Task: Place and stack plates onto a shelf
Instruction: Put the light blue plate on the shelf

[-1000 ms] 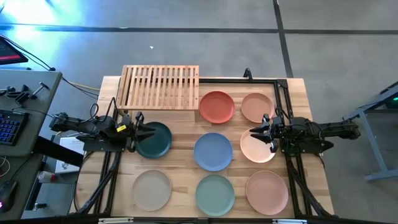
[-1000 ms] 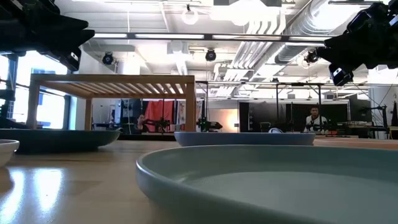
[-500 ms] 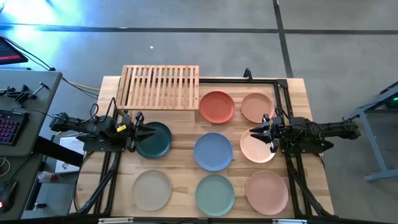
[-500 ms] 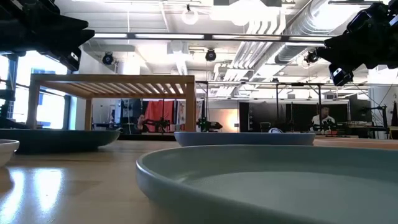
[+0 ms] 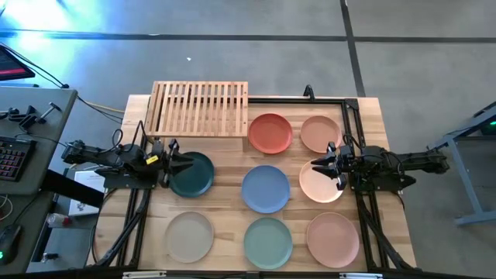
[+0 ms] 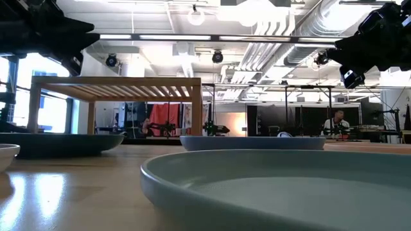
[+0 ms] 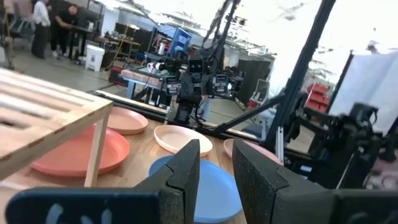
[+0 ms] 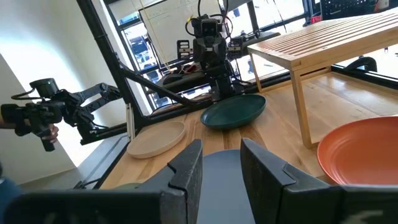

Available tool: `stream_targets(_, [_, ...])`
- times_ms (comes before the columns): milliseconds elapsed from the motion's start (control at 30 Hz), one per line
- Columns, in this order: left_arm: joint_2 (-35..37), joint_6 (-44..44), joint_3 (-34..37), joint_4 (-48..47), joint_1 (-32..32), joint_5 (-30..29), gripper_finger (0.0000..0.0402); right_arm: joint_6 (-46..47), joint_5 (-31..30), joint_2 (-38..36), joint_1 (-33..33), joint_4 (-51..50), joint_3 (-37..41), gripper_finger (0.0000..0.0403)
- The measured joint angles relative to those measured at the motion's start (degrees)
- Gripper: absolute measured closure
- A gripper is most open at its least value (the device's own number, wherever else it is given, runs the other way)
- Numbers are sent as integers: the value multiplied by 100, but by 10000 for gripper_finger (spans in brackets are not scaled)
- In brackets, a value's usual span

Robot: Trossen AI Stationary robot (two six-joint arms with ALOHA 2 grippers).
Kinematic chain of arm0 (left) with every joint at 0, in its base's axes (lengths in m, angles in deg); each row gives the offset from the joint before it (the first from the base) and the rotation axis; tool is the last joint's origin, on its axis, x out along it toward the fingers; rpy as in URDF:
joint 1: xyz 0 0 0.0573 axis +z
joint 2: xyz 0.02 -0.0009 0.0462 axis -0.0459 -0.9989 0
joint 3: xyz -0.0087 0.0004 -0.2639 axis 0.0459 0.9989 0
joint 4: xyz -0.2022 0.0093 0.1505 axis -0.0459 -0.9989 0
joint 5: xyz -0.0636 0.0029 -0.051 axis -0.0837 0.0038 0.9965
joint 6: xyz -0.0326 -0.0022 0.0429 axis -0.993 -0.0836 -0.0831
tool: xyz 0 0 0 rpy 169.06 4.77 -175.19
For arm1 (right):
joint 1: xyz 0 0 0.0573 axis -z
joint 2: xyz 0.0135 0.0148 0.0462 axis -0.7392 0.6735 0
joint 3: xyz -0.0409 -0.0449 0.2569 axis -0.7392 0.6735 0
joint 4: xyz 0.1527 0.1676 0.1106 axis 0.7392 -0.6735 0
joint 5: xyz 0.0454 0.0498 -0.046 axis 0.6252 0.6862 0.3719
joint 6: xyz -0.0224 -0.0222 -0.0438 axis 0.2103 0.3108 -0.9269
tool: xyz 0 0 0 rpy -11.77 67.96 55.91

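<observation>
Eight plates lie flat on the wooden table: dark teal (image 5: 194, 175), blue (image 5: 266, 188), terracotta red (image 5: 270, 132), beige (image 5: 190, 236), sage green (image 5: 268, 242), and three peach-pink ones (image 5: 320, 133), (image 5: 319, 188), (image 5: 333, 239). The slatted wooden shelf (image 5: 201, 108) stands on its legs at the far left of the table, with nothing on it. My left gripper (image 5: 177, 164) hovers open above the dark teal plate's left edge. My right gripper (image 5: 319, 165) hovers open over the middle peach-pink plate. In the low view both grippers (image 6: 76, 48), (image 6: 347, 64) hang well above the tabletop.
A black metal frame (image 5: 353, 116) runs along the table's far and right sides. A side desk with a keyboard (image 5: 12, 155) stands left of the table. Bare wood shows between the plates. A person sits far back in the room (image 6: 335, 123).
</observation>
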Motion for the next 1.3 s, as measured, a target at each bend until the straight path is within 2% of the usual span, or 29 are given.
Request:
stream_targets(233, [0, -557, 0, 55, 1, -69, 319, -172, -36, 2, 2, 0, 0, 308])
stream_targets(367, [-2, -607, 0, 138, -1, -209, 319, -449, -66, 1, 0, 4, 0, 308])
stream_targets(767, [-2, -610, 0, 516, 1, -373, 319, -444, -66, 1, 0, 9, 0, 308])
stream_targets(967, [0, -946, 0, 517, 1, -373, 319, 587, -135, 0, 0, 16, 0, 308])
stream_targets(1300, [-1, -1110, 0, 514, 1, -382, 319, 602, -282, 2, 2, 55, 0, 308])
